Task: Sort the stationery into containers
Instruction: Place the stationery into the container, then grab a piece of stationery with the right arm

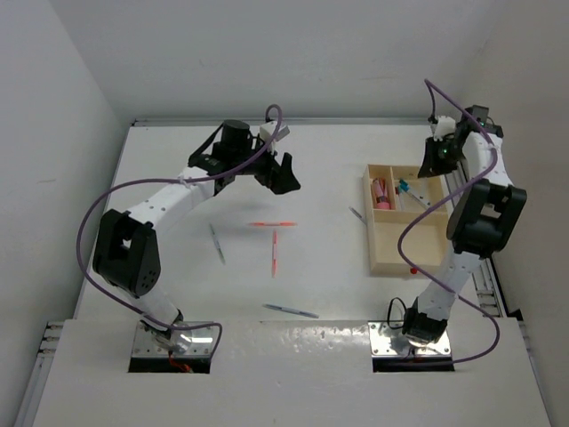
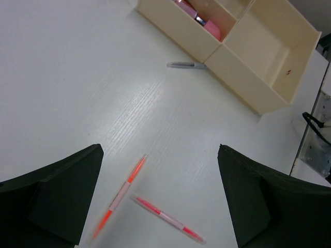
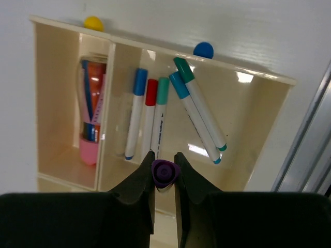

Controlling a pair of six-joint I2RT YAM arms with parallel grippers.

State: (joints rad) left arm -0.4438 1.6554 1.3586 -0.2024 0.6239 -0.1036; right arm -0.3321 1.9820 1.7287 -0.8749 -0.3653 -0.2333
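My left gripper hangs open above two orange-red pens lying on the table; from above they form a T just below that gripper. Grey pens lie at the left, at the front and beside the wooden tray. My right gripper is shut on a purple-capped marker, seen end-on, over the tray's back right section. That section holds several markers. The neighbouring section holds a clear, pink-ended case with coloured things inside.
The tray stands at the right, its large section bare, a red dot on its near rim. A yellow ball and a blue ball sit just beyond its far rim. Walls close in left, right and behind.
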